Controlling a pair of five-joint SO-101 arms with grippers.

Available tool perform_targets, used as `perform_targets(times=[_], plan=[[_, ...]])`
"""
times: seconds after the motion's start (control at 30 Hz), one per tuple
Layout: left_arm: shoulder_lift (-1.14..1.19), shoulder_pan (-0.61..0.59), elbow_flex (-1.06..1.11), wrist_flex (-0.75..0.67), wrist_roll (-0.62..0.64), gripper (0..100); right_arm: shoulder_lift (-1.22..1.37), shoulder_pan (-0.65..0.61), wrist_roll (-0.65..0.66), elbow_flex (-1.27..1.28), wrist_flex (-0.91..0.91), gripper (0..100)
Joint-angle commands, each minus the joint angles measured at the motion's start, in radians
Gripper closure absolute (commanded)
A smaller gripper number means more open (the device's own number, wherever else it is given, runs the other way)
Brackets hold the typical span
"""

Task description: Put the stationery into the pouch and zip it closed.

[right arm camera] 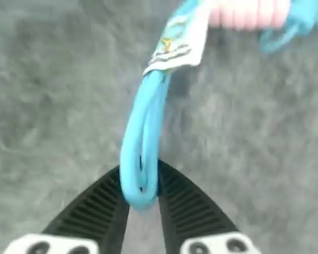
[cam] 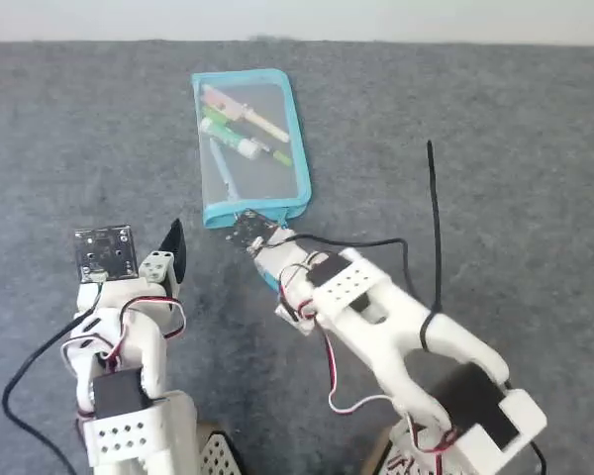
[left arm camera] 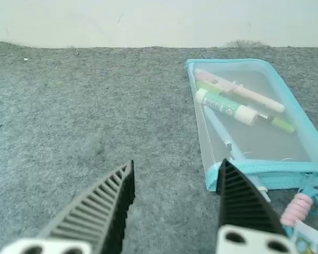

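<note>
One pouch [cam: 252, 148] on grey felt [cam: 495, 148]; pale wall [cam: 376, 18].

The light is bright and diffuse across the grey table [cam: 495, 119] (no single lamp's direction can be read). Shadows are weak and soft-edged. A faint dark patch lies under each arm in the high view, and the blue loop [right arm camera: 143, 127] pinched in the right gripper [right arm camera: 139, 170] throws only a dim smudge on the cloth beside it. The pouch [cam: 249, 148] has a mild sheen on its clear face, without hard glare. The left gripper [left arm camera: 177, 166], partly open, reads dark, its ribs lit.
</note>
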Motion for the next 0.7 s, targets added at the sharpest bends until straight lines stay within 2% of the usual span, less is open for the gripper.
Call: perform_targets(times=[0.0,0.13,0.23,0.4,0.53,0.67], plan=[[-0.006,-0.005,-0.015,-0.031,0.009,76,-0.101,0.031,-0.054,-0.043,0.114,99.2],[-0.006,-0.005,-0.015,-0.029,0.009,76,-0.194,0.036,-0.055,-0.008,0.199,99.2],[-0.006,-0.006,-0.015,-0.029,0.009,76,-0.278,0.085,-0.046,0.028,0.223,99.2],[-0.006,-0.005,-0.013,-0.032,0.009,76,-0.392,0.163,0.109,0.091,0.364,99.2],[-0.006,-0.002,-0.013,-0.032,0.009,76,-0.435,0.16,0.189,0.133,0.414,98.9],[-0.006,-0.005,-0.013,-0.032,0.009,76,-0.447,0.166,0.189,0.141,0.45,87.0]])
